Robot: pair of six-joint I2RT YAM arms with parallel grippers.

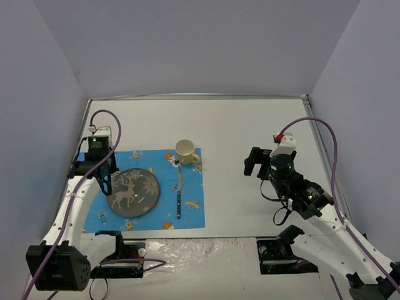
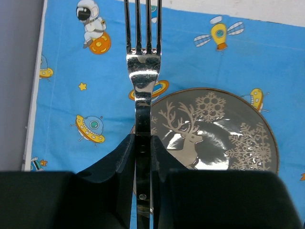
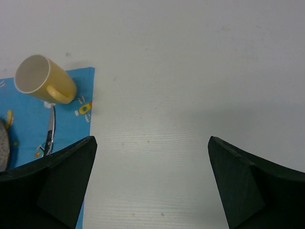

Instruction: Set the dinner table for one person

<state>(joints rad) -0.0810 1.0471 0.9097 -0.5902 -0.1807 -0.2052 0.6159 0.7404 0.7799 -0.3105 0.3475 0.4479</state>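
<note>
While the left hand (image 2: 143, 143) is pinching the fork (image 2: 143, 76) by its handle, jaws pressed against the metal, the tines are pointing straight away from it toward the far side of the worktop (image 1: 237, 125). This is putting the fork's long axis roughly parallel to the knife (image 1: 179, 194) lying just right of the plate (image 1: 132, 192). The worktop is carrying the blue placemat (image 1: 187, 209) on its near left part, with the mug (image 1: 185, 151) standing at the mat's far right corner. Seen from the wrist, the fork is hanging over the plate's left rim, and the bare strip of mat is lying just to its left; it is well above the worktop. The right hand (image 1: 253, 162) is hovering spread wide and empty, well apart, so the left arm is nearer. The coming move is probably calling for a slight leftward shift, then lowering.
</note>
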